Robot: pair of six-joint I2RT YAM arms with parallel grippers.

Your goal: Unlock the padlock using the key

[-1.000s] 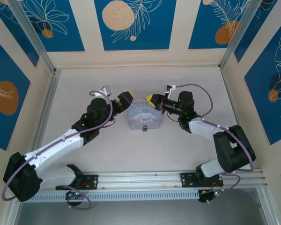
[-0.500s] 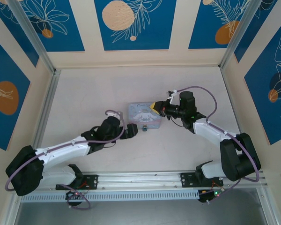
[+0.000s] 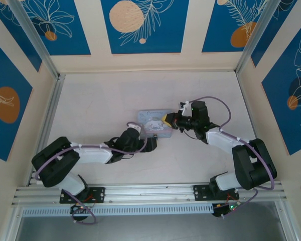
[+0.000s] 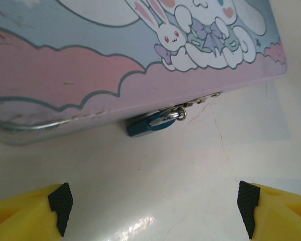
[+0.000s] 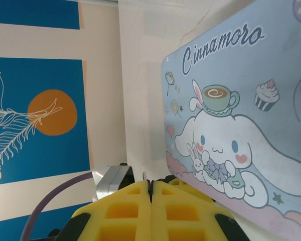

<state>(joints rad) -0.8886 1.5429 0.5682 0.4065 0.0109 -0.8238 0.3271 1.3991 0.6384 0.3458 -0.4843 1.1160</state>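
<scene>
The padlock (image 4: 153, 124) is a small teal-dark lock hanging from the hasp on the front edge of the pale blue cartoon tin (image 4: 90, 65). In the left wrist view my left gripper (image 4: 154, 208) is open, low on the table just in front of the padlock, with nothing between its fingertips (image 4: 60, 201). From above, my left gripper (image 3: 151, 143) sits at the near side of the tin (image 3: 153, 123). My right gripper (image 3: 164, 119) is at the tin's right edge, shut. A thin sliver of the key (image 5: 144, 175) sticks out between its yellow fingers (image 5: 130, 206), beside the tin (image 5: 241, 100).
The tin lies mid-table on a pale surface (image 3: 100, 100). Patterned blue walls (image 3: 140, 25) and metal rails (image 3: 50, 115) enclose the space. Purple cables (image 3: 210, 100) loop along both arms. Open tabletop lies behind and to both sides of the tin.
My left arm swung from the tin's left side round to its near side and dropped low, facing the padlock. My right gripper dropped lower and shifted slightly toward the near side, still shut.
</scene>
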